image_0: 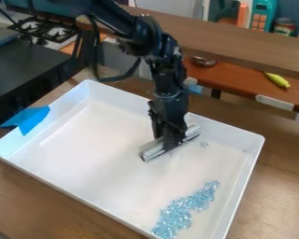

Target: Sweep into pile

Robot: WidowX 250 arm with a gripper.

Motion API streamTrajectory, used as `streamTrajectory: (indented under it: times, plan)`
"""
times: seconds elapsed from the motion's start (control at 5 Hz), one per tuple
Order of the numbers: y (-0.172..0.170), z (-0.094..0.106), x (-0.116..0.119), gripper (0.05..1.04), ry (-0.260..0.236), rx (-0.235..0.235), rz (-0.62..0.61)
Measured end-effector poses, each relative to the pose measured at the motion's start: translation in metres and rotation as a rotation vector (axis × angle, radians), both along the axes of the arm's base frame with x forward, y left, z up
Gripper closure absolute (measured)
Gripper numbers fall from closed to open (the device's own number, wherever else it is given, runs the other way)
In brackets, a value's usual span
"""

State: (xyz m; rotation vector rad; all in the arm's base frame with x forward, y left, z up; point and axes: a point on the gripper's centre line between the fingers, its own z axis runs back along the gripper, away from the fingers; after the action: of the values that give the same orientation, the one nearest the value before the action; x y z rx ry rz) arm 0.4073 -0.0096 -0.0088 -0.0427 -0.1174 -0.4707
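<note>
One long silvery bar sits pinched in my black jaws, over a white plastic tray on the wooden desk. Clear pale-blue beads straggle near the tray's bottom corner; bright blue tape laps its left wall.

arm: black, bulky jointed segments | cable: dark, thin, looping | pincer: black

Tray passable at view's left; gripper, grey bar and blue beads obstruct farther right (walls all round).
</note>
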Motion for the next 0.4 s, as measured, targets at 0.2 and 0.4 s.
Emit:
streamTrajectory:
  times: [0.2,0.4]
  plan:
    - [-0.0031,-0.0007,-0.0003,0.711,0.006,0.008,-0.044]
    - [-0.0062,-0.0042,-0.0042,0.712,0.012,0.002,-0.075]
